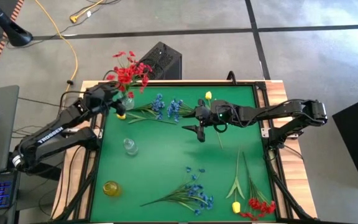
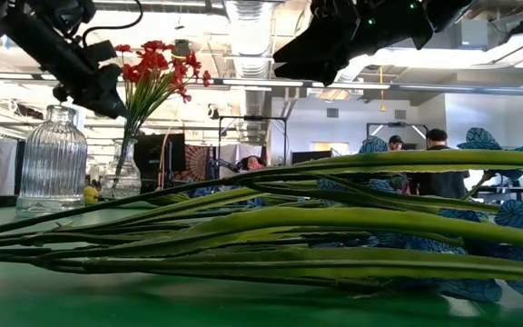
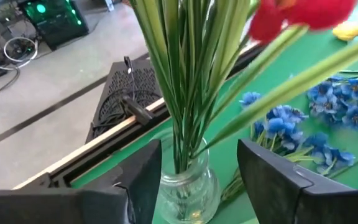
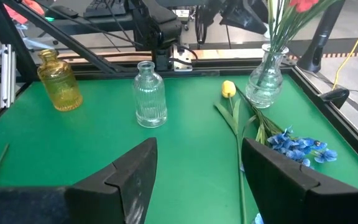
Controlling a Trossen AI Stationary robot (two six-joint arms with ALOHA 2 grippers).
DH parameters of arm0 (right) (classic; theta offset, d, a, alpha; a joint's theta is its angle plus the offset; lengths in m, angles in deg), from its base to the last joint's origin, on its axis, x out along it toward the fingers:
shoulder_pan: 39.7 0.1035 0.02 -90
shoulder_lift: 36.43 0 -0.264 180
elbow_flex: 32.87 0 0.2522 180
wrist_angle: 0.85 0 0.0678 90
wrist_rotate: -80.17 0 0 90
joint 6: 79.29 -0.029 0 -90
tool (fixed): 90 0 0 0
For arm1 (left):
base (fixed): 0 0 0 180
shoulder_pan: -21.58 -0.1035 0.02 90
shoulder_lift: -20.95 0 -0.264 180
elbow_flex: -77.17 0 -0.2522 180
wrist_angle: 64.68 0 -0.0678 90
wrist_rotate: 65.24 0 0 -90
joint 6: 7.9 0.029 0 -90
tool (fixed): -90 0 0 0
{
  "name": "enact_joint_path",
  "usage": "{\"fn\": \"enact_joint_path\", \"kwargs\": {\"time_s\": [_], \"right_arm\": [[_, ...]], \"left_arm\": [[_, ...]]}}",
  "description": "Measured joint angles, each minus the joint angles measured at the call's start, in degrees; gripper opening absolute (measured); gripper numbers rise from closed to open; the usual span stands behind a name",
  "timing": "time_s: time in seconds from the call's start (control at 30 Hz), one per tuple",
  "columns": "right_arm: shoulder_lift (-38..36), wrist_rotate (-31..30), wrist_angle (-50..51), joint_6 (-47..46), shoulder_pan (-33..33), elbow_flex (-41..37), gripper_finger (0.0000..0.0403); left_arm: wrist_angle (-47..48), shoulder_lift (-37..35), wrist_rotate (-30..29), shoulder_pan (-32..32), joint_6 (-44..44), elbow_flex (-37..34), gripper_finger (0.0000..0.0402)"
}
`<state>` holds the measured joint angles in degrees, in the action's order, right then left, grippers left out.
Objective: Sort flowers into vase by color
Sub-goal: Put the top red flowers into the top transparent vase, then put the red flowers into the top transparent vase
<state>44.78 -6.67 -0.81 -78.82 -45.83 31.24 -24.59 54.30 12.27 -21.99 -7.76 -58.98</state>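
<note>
**Red flowers are in the vase, lots still left to sort**

The left tool point(image 1: 118, 98) is at the far left corner of the bench point(image 1: 166, 155). Its two dark fingers point(image 3: 143, 180) stand apart, one on each side of the small clear glass vase point(image 3: 188, 183). They are not squeezing anything. The red flowers with long thin green stems point(image 1: 128, 71) stand in that vase and lean out past the far edge of the bench.

The right tool point(image 1: 199, 119) hangs over the middle of the bench, nearer the far edge. Its fingers are spread wide and hold nothing. Just beside it lie a bunch of small blue flowers point(image 1: 165, 109) and a yellow tulip bud on a long green stem point(image 1: 208, 96). Another yellow tulip bud point(image 4: 228, 89) lies right by the glass vase.

A ribbed clear glass bottle point(image 1: 130, 146) stands by the left side of the bench, and a round yellow glass jar point(image 1: 111, 188) stands near the near left corner. More blue flowers point(image 1: 194, 190) lie by the near edge. One more yellow bud point(image 1: 235, 206) and some red flowers point(image 1: 261, 206) lie near the near right corner.

What could go wrong: the left tool is very close to the vase. If it pulls away crooked, a finger could bump the vase and tip it, or snag the stems and drag them out. The stems on the bench are thin and lie flat, so the right tool could pinch and miss, or grab blue and yellow together.
</note>
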Motion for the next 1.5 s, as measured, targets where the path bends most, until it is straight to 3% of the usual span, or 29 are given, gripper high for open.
{"fn": "enact_joint_path", "kwargs": {"time_s": [0.33, 1.0, 1.5], "right_arm": [[0.00, 0.00, 0.01, 0.00, 0.00, 0.00, 0.0260], [0.00, 0.04, 7.69, -3.50, 0.00, 0.02, 0.0260], [0.00, 0.04, 7.70, -3.61, 0.00, 0.02, 0.0260]], "left_arm": [[7.00, 0.04, 1.16, 0.00, 0.45, 2.92, 0.0200], [6.61, 6.74, 25.39, 3.26, 5.52, 3.03, 0.0200], [0.18, 4.55, 45.50, 13.77, 4.38, 3.03, 0.0179]]}}
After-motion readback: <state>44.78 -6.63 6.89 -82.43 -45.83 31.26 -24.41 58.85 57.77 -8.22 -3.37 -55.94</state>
